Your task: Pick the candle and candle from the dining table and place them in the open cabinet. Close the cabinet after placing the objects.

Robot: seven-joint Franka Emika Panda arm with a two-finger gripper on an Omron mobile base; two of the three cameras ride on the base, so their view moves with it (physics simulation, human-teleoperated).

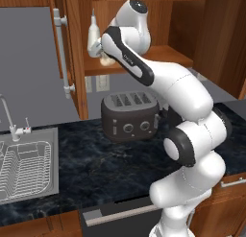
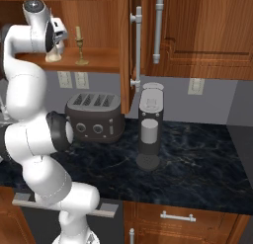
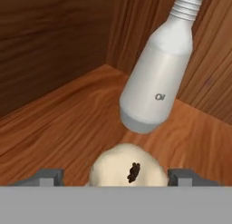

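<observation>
The squat cream-white candle sits on the open cabinet's shelf, between my fingertips with a gap on its left side. My gripper is open around it, reaching into the cabinet from above. The same candle shows under the hand, next to the white bottle. The slim taper on its gold candlestick stands upright further right on the shelf. The cabinet door is swung open. The dining table is out of view.
Below the cabinet a dark toaster stands on the black marble counter. A coffee machine stands to its right. A sink with a wire rack and faucet lies to the left. The open door's handle juts forward.
</observation>
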